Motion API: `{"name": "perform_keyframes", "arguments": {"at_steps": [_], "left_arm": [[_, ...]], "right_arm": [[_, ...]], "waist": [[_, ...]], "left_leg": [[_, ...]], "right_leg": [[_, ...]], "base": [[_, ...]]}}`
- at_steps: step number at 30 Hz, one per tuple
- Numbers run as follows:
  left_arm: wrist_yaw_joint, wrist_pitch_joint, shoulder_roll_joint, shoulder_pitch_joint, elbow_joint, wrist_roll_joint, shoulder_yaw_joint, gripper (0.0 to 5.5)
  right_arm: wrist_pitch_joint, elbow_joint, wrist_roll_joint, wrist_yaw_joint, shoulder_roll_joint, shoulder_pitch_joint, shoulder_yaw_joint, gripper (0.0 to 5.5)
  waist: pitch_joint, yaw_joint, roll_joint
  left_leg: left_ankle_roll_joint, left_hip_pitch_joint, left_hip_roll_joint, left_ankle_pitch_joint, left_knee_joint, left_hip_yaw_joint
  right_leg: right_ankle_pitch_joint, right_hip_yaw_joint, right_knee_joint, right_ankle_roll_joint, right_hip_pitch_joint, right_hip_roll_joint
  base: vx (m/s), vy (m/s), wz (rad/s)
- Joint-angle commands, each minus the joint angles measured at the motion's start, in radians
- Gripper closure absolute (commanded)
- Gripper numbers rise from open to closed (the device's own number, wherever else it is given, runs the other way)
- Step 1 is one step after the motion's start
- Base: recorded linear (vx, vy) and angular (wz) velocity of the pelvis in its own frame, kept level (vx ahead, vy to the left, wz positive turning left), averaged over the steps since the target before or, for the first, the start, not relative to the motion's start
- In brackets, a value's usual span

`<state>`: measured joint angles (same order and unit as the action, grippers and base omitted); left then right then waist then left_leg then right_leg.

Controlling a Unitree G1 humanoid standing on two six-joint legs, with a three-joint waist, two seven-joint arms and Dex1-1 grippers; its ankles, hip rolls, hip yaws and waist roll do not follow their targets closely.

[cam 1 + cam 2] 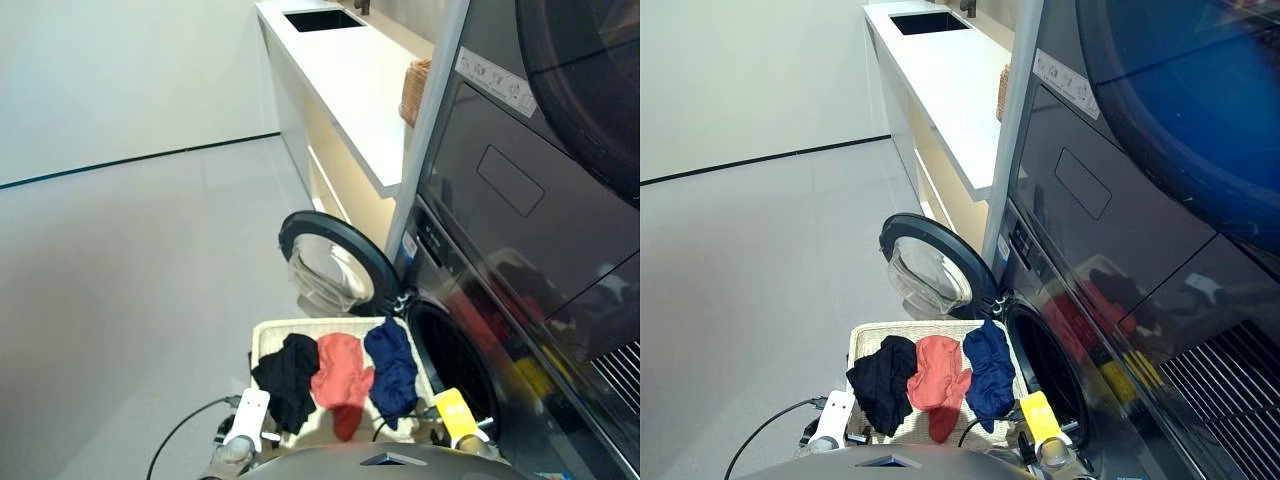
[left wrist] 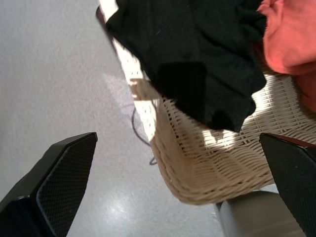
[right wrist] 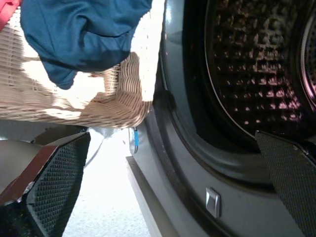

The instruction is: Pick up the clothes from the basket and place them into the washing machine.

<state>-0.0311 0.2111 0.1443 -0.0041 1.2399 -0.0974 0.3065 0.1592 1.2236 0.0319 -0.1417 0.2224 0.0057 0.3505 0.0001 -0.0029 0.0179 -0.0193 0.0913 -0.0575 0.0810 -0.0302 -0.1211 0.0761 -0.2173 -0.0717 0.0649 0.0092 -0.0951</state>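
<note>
Head view: basket (image 1: 268, 335) sitting low centre of frame, touching the washing machine (image 1: 520, 300) front at right. Clothes (image 1: 338, 378) lying in three pieces across it: black (image 1: 288, 378) left, red (image 1: 341, 375) middle, dark blue (image 1: 393, 368) right, nearest the drum opening. Porthole door (image 1: 325, 262) hanging open just above the basket. White counter (image 1: 340, 80) running along the upper centre.

Left wrist view: left gripper (image 2: 180, 185) spreading wide and holding nothing, fingers (image 2: 64, 173) in the bottom corners. Black piece draping over the wicker rim, upper centre.

Right wrist view: right gripper (image 3: 173, 182) also spreading wide and holding nothing. Blue piece showing upper left, perforated drum (image 3: 256, 69) upper right.
</note>
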Motion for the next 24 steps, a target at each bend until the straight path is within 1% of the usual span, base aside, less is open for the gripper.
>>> {"name": "perform_keyframes", "arguments": {"at_steps": [1, 3, 4, 6, 11, 13, 15, 16, 17, 24], "left_arm": [[-0.028, 0.03, -0.009, -0.119, 0.016, -0.02, 0.014, 0.0], [-0.031, 0.031, -0.007, -0.13, 0.009, -0.022, 0.021, 0.0], [-0.043, 0.035, -0.004, -0.16, -0.004, -0.03, 0.038, 0.0], [-0.047, 0.036, -0.002, -0.172, -0.01, -0.033, 0.043, 0.0], [-0.08, 0.041, 0.016, -0.277, -0.028, -0.025, 0.095, 0.0], [-0.091, 0.042, 0.023, -0.314, -0.033, -0.017, 0.11, 0.0], [-0.104, 0.042, 0.033, -0.348, -0.04, -0.034, 0.111, 0.0], [-0.108, 0.044, 0.036, -0.357, -0.046, -0.043, 0.109, 0.0], [-0.115, 0.046, 0.04, -0.378, -0.052, -0.061, 0.111, 0.0], [-0.133, 0.046, 0.054, -0.435, -0.059, -0.071, 0.118, 0.0]], "right_arm": [[0.032, -0.024, -0.001, -0.005, -0.03, -0.109, 0.06, 0.0], [0.034, -0.038, -0.006, -0.006, -0.029, -0.117, 0.068, 0.0], [0.036, -0.059, -0.009, -0.011, -0.026, -0.142, 0.084, 0.0], [0.037, -0.07, -0.009, -0.012, -0.025, -0.152, 0.091, 0.0], [0.046, -0.142, -0.012, -0.034, -0.018, -0.234, 0.142, 0.0], [0.051, -0.168, -0.02, -0.038, -0.015, -0.263, 0.157, 0.0], [0.057, -0.21, -0.024, -0.042, -0.007, -0.292, 0.178, 0.0], [0.06, -0.227, -0.025, -0.044, -0.006, -0.303, 0.184, 0.0], [0.065, -0.268, -0.037, -0.051, -0.002, -0.323, 0.19, 0.0], [0.083, -0.372, -0.053, -0.064, 0.01, -0.365, 0.208, 0.0]], "waist": [[0.019, -0.033, -0.036], [0.026, -0.034, -0.037], [0.05, -0.038, -0.038], [0.06, -0.038, -0.039], [0.126, -0.05, -0.05], [0.152, -0.052, -0.059], [0.189, -0.053, -0.07], [0.196, -0.053, -0.074], [0.21, -0.058, -0.079], [0.227, -0.077, -0.082]], "left_leg": [[-0.013, -0.072, 0.024, -0.084, -0.057, -0.017], [-0.013, -0.083, 0.024, -0.088, -0.057, -0.017], [-0.012, -0.108, 0.022, -0.098, -0.057, -0.021], [-0.011, -0.123, 0.021, -0.103, -0.057, -0.022], [-0.009, -0.217, 0.011, -0.126, -0.043, -0.023], [-0.006, -0.272, 0.008, -0.118, 0.008, -0.019], [-0.004, -0.341, 0.002, -0.097, 0.089, -0.016], [-0.002, -0.367, 0.001, -0.092, 0.114, -0.015], [0.0, -0.417, -0.005, -0.083, 0.152, -0.013], [0.001, -0.537, -0.014, -0.071, 0.21, -0.014]], "right_leg": [[-0.011, 0.031, 0.003, 0.066, -0.013, -0.023], [-0.009, 0.034, 0.006, 0.066, -0.028, -0.023], [-0.004, 0.04, 0.016, 0.065, -0.06, -0.021], [-0.002, 0.041, 0.021, 0.064, -0.078, -0.021], [0.003, 0.051, 0.072, 0.057, -0.191, -0.017], [0.003, 0.06, 0.096, 0.052, -0.228, -0.017], [0.001, 0.066, 0.125, 0.045, -0.275, -0.02], [0.0, 0.069, 0.136, 0.043, -0.297, -0.019], [-0.003, 0.076, 0.161, 0.038, -0.344, -0.017], [-0.012, 0.089, 0.214, 0.032, -0.468, -0.016]], "base": [[-0.064, 0.004, -0.015], [-0.078, 0.003, -0.039], [-0.074, 0.006, -0.043], [-0.082, 0.003, -0.042], [-0.108, -0.005, -0.064], [-0.107, -0.019, -0.01], [-0.107, -0.029, 0.009], [-0.088, -0.032, -0.036], [-0.058, -0.021, -0.085], [-0.021, 0.002, -0.041]]}}
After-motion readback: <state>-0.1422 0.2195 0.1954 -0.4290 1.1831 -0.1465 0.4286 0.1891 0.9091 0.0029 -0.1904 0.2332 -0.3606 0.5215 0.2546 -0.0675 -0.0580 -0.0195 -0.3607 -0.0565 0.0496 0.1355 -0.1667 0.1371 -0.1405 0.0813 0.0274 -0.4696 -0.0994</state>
